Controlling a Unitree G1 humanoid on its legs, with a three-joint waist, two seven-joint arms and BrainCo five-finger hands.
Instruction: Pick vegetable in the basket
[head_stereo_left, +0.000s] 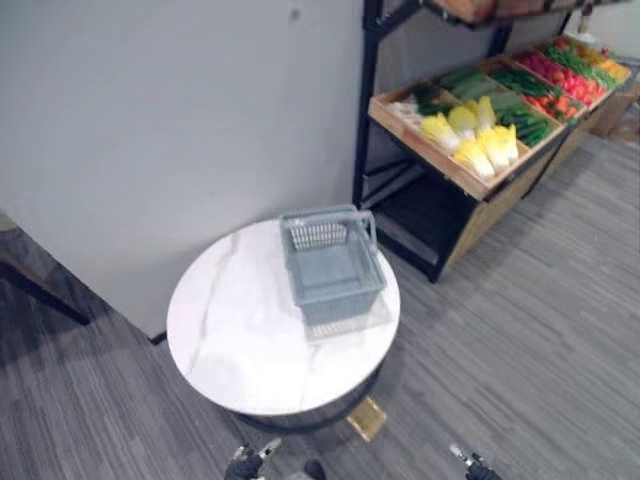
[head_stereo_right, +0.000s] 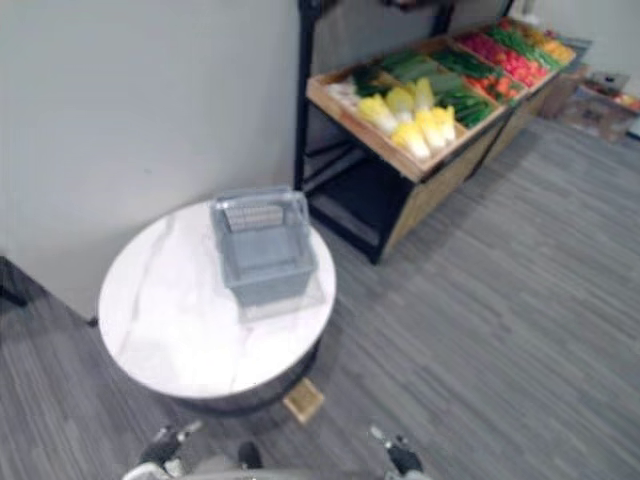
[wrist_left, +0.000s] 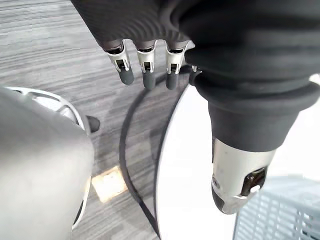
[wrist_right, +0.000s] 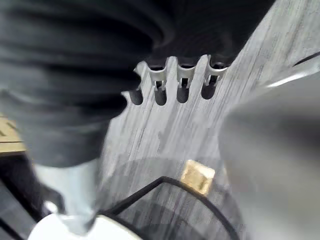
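Observation:
An empty grey-blue plastic basket (head_stereo_left: 332, 265) stands on the far right part of a round white marble table (head_stereo_left: 240, 340). Vegetables lie in a slanted wooden display shelf (head_stereo_left: 440, 160) beyond it at the upper right: pale yellow cabbages (head_stereo_left: 478, 135), green vegetables (head_stereo_left: 520, 115) and red ones (head_stereo_left: 560, 80). My left hand (head_stereo_left: 250, 462) and right hand (head_stereo_left: 470, 464) hang low at the near edge, well short of the basket. In the left wrist view the left hand's fingers (wrist_left: 145, 70) are relaxed and hold nothing, with the basket's corner (wrist_left: 280, 215) past the thumb. The right hand's fingers (wrist_right: 182, 82) are likewise relaxed and empty.
A grey wall (head_stereo_left: 180, 120) rises right behind the table. The shelf's black frame (head_stereo_left: 365, 110) stands just right of the basket. A small tan square (head_stereo_left: 367, 418) lies on the grey plank floor by the table's base. Open floor (head_stereo_left: 530, 330) stretches to the right.

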